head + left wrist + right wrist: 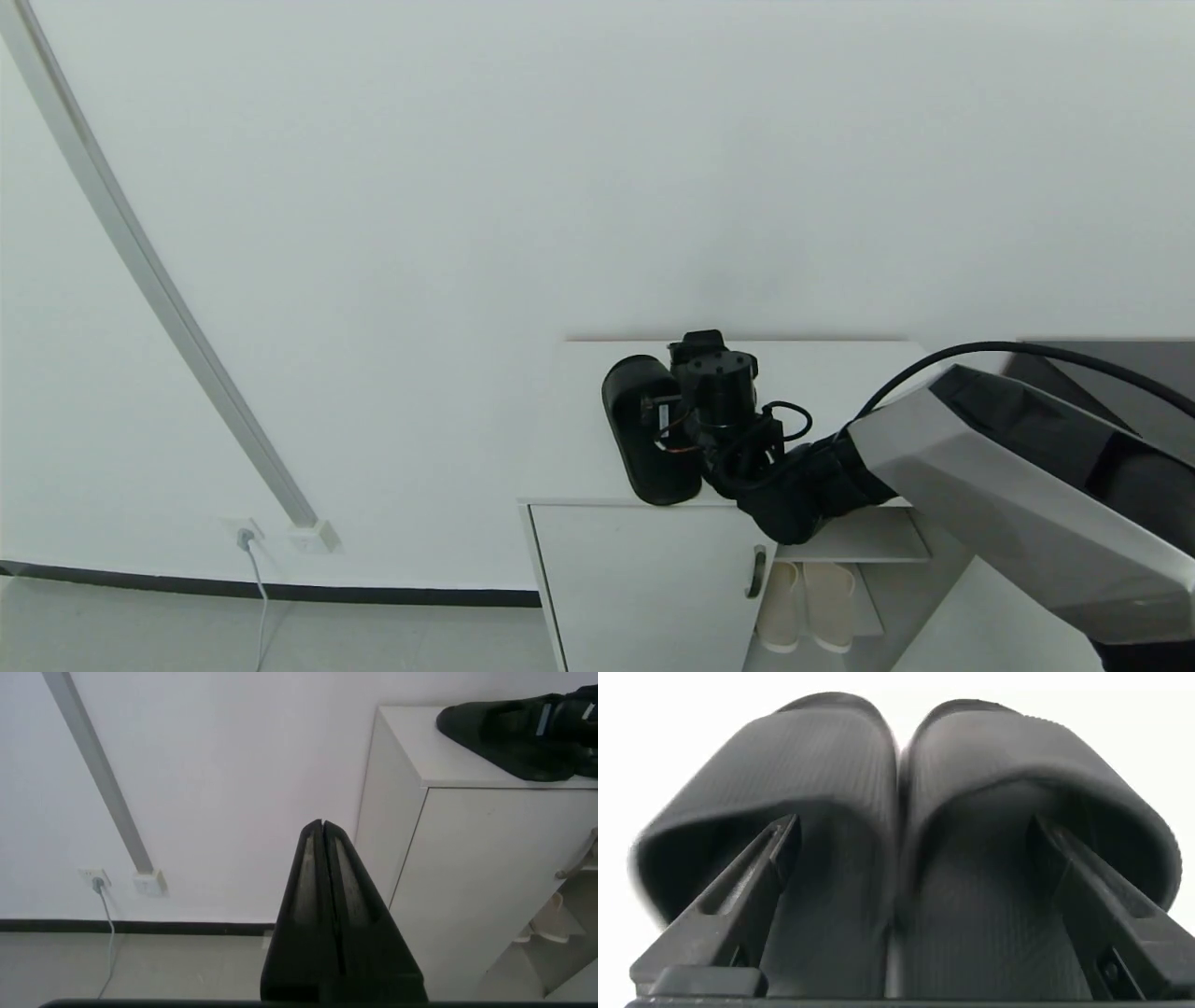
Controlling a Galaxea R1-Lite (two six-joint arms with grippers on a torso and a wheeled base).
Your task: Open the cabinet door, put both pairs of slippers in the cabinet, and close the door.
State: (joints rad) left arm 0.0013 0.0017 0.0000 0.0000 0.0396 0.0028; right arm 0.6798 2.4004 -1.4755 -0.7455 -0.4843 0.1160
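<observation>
Wall socket (pixel 246 535): low on the wall, left of the cabinet, with a cable plugged in.
Left gripper (pixel 322 896): off the cabinet's left side, fingers pressed together, holding nothing.
Cabinet (pixel 644 597): white, against the wall; the handle (pixel 756 571) sits on the door's right edge.
Black slippers (pixel 644 429): a pair side by side on the cabinet top, near its front edge.
Right gripper (pixel 915 826): over the cabinet top, one finger inside each black slipper, still open.
White slippers (pixel 805 607): on a lower shelf in the open compartment, just right of the handle.
</observation>
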